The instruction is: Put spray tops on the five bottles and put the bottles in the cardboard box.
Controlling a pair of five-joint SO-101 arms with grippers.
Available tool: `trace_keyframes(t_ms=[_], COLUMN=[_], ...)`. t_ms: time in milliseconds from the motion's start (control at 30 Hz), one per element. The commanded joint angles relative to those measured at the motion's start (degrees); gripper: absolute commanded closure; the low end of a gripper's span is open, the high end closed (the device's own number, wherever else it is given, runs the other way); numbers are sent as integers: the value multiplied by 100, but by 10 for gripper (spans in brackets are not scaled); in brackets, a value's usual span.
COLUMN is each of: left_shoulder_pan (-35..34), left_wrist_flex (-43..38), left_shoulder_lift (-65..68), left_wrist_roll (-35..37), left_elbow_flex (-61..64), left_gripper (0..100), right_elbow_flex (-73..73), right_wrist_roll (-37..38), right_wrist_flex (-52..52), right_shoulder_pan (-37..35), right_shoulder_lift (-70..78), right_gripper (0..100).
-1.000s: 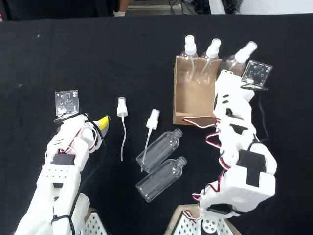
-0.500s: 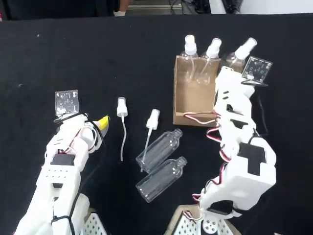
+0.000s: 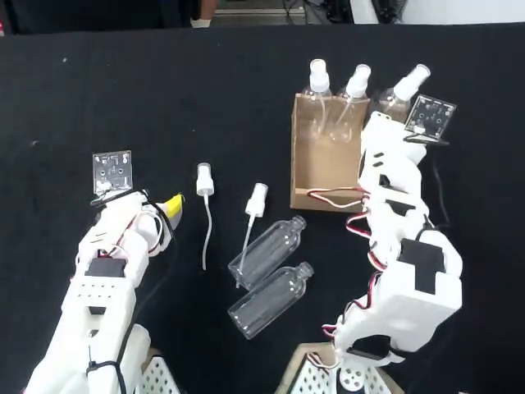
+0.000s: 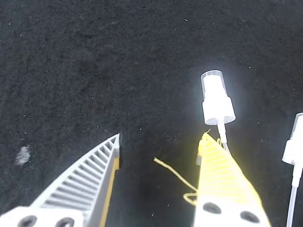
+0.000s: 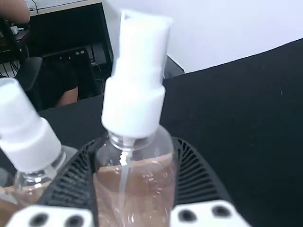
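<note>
While 2 bare bottles (image 3: 267,250) are lying capless nearest the arm bases, 2 loose spray tops (image 3: 204,180) are lying just beyond them on the black table (image 3: 123,82). The left gripper (image 4: 161,142) is hovering beside 1 top, jaws spread wide, gripping nothing. Farther back, the cardboard box (image 3: 324,176) is holding 2 topped bottles (image 3: 318,82). The right gripper (image 5: 135,189) is clamping a 3rd topped bottle (image 3: 404,90) in the right end of the box, so I am judging 3 capped, 2 boxed, with 2 cappings and 3 placements remaining

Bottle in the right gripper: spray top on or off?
On. A white spray top sits on the neck of the bottle clamped in the right gripper.
</note>
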Motion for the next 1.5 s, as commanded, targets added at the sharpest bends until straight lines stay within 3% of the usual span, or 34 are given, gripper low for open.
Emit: trace_keyframes(t_ms=[0, 1467], left_shoulder_pan=[57, 57], left_wrist_flex=[-105, -105], left_shoulder_lift=[-35, -35], left_wrist_roll=[-44, -44], left_elbow_flex=[-40, -48], left_gripper=[741, 741], right_elbow_flex=[-374, -1024], right_wrist_roll=[-35, -35], right_wrist_flex=[-185, -141], right_shoulder_pan=[105, 105], right_shoulder_lift=[-13, 708], right_gripper=[987, 986])
